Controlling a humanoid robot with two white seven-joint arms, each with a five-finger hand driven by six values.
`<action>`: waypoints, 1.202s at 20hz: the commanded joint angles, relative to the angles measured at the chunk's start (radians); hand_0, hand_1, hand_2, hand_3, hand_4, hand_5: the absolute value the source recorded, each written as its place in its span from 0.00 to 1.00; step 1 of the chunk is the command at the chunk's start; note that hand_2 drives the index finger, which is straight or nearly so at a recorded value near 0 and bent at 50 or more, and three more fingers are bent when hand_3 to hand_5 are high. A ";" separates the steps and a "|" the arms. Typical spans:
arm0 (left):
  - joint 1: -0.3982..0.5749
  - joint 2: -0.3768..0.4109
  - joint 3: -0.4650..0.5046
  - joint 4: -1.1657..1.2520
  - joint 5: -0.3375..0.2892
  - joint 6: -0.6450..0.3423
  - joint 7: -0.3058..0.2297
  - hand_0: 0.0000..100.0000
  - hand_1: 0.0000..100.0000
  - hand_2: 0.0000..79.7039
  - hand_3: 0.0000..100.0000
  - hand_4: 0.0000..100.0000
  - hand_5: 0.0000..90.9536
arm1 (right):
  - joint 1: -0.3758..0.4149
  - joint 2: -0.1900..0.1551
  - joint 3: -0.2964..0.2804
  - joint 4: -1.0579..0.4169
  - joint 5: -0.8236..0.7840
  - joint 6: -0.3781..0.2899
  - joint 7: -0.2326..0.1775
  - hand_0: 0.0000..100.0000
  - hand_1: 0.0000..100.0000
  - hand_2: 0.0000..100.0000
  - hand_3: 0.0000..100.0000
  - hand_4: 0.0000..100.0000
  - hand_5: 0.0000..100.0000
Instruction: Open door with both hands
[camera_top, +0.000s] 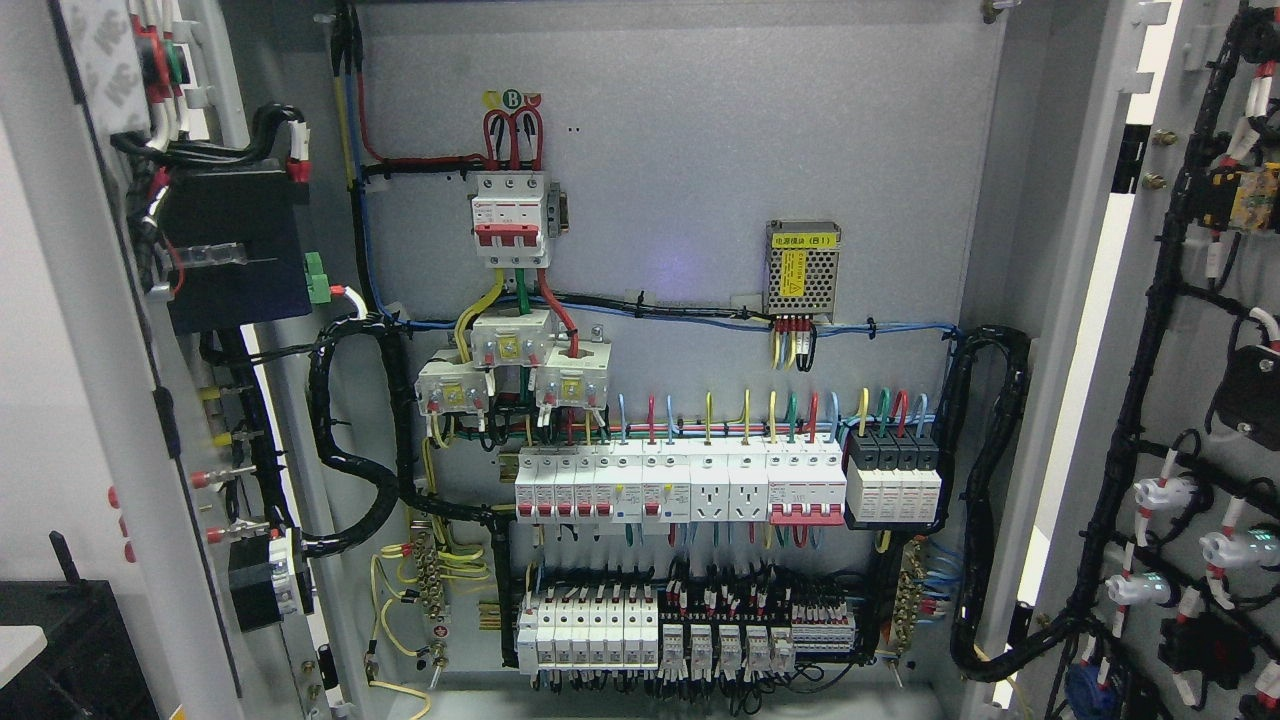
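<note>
— Head view: what's in front of the camera?

— A grey metal electrical cabinet with both doors swung wide. The left grey door stands at the picture's left edge and the right grey door at the right edge, each showing its inner face with wiring on it.

— And inside?

— On the grey back panel, near its top, sits a white three-pole breaker with red switches. Toward the panel's right side is a small perforated metal power supply with a yellow label. Across the middle runs a row of white circuit breakers and sockets, with a second row of white terminal blocks and relays along the bottom edge. Black corrugated cable looms curve down both side edges of the panel.

— What are the hands doing? Fingers spread, curled, gripping?

— Neither robot hand appears anywhere, so I can't tell the state of the fingers.

— Anything on the doors?

— A black box is mounted on the left door's upper part; white indicator-lamp backs sit on the right door.
</note>
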 joint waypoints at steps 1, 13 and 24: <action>0.000 0.001 0.000 0.000 0.023 0.002 0.000 0.00 0.00 0.00 0.00 0.00 0.00 | -0.003 0.046 0.051 -0.005 0.000 -0.001 -0.022 0.38 0.00 0.00 0.00 0.00 0.00; 0.000 0.001 0.000 0.000 0.023 0.002 0.000 0.00 0.00 0.00 0.00 0.00 0.00 | 0.005 0.023 -0.060 0.001 0.000 -0.009 -0.097 0.38 0.00 0.00 0.00 0.00 0.00; 0.000 -0.001 -0.002 0.000 0.023 0.002 0.000 0.00 0.00 0.00 0.00 0.00 0.00 | 0.178 -0.073 -0.205 -0.048 0.000 -0.150 -0.240 0.38 0.00 0.00 0.00 0.00 0.00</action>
